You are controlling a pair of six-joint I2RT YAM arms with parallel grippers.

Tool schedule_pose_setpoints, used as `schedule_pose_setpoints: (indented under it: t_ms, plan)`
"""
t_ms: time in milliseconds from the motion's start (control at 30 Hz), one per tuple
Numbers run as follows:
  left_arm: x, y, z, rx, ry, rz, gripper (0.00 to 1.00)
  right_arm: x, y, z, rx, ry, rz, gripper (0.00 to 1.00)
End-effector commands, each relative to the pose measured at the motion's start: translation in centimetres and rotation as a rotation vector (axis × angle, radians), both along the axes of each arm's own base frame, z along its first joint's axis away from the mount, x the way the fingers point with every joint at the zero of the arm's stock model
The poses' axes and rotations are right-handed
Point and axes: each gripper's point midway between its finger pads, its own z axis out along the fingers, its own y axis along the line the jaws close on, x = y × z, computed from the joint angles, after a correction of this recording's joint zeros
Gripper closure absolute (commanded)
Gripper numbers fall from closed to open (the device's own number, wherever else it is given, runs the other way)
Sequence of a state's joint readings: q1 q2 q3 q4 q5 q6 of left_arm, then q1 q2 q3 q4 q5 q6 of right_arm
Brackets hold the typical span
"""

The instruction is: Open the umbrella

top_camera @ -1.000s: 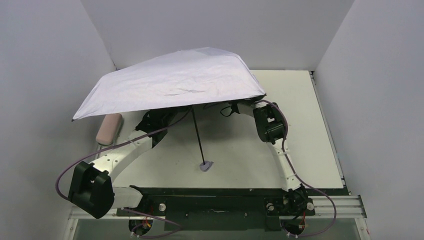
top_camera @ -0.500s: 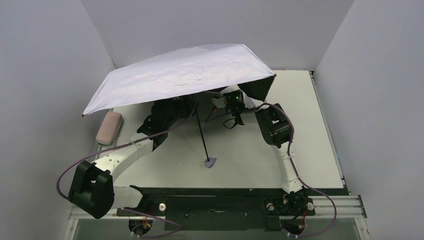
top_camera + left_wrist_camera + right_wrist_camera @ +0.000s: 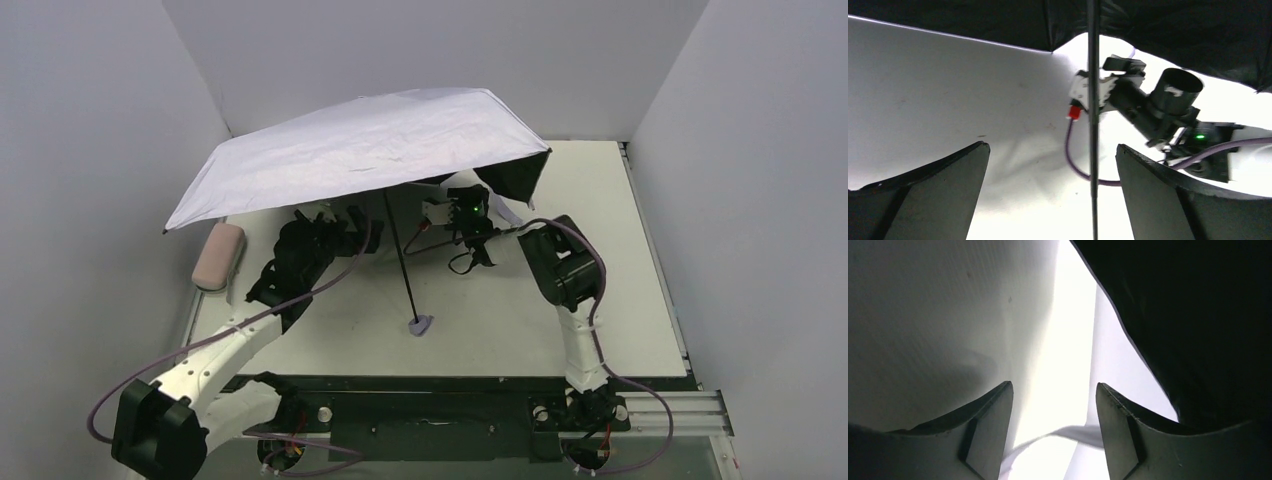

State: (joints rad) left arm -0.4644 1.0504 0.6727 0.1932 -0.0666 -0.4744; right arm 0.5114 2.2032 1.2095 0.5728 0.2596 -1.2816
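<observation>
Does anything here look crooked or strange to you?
Yes. The open umbrella stands lopsided: its handle rests on the table, its shaft leans, and it looks lower on the left. The left gripper and right gripper are both open, so neither holds it.

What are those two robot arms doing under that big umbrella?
Their job is to open the umbrella, and it is already spread wide above both arms. Its thin black shaft slants down to the small handle on the table. The left claw is open, with the shaft just beyond its fingertips, not squeezed. The right claw is open too, with nothing in it, close to the umbrella's black underside. A pink case lies off to the left.
</observation>
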Motion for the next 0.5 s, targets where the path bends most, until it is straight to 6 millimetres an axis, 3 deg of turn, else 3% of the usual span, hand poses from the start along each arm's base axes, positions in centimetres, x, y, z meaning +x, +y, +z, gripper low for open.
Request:
schedule_pose_setpoints:
  t_ms: [0, 33, 67, 100, 133, 167, 200, 233, 267, 300, 333, 367, 467]
  plan:
    - [-1.5, 2.3, -0.7, 0.108, -0.022, -0.016, 0.03, -1.8, -1.1, 4.9, 0.117, -0.070, -0.062, 0.40]
    - [-1.7, 3.0, -1.3, 0.131, -0.010, -0.010, 0.03, -2.9, -1.3, 4.0, 0.114, -0.044, -0.068, 0.39]
    - [-2.2, 3.5, -1.5, 0.164, -0.024, -0.022, 0.03, -3.4, -1.4, 5.0, 0.129, -0.055, -0.068, 0.38]
    - [-2.7, 4.0, -1.4, 0.184, -0.030, -0.029, 0.03, -4.7, -1.4, 4.0, 0.130, -0.028, -0.066, 0.37]
    - [-3.0, 4.3, -2.0, 0.231, -0.038, -0.054, 0.03, -5.3, -1.4, 5.0, 0.145, -0.042, -0.066, 0.36]
    - [-3.7, 4.7, -2.4, 0.259, -0.027, -0.062, 0.03, -6.7, -1.4, 4.0, 0.145, -0.012, -0.063, 0.35]
    - [-4.0, 5.3, -2.8, 0.306, -0.029, -0.068, 0.03, -7.4, -1.6, 5.1, 0.162, -0.027, -0.067, 0.33]
    - [-4.7, 5.8, -3.3, 0.334, -0.011, -0.072, 0.03, -8.9, -1.5, 4.2, 0.171, 0.000, -0.066, 0.32]
    - [-4.8, 6.5, -3.4, 0.379, -0.018, -0.069, 0.03, -9.6, -1.7, 5.5, 0.195, -0.018, -0.075, 0.30]
    - [-5.4, 7.1, -3.9, 0.410, 0.005, -0.068, 0.03, -11.0, -1.9, 4.4, 0.198, 0.023, -0.082, 0.29]
    - [-5.6, 7.7, -3.9, 0.453, 0.003, -0.067, 0.03, -11.9, -2.3, 5.6, 0.218, 0.019, -0.090, 0.26]
    - [-5.9, 8.6, -4.1, 0.501, 0.021, -0.052, 0.03, -13.2, -2.5, 5.0, 0.238, 0.047, -0.100, 0.25]
    - [-7.1, 10.4, -5.1, 0.664, 0.078, -0.079, 0.03, -16.6, -3.6, 7.1, 0.325, 0.085, -0.128, 0.19]
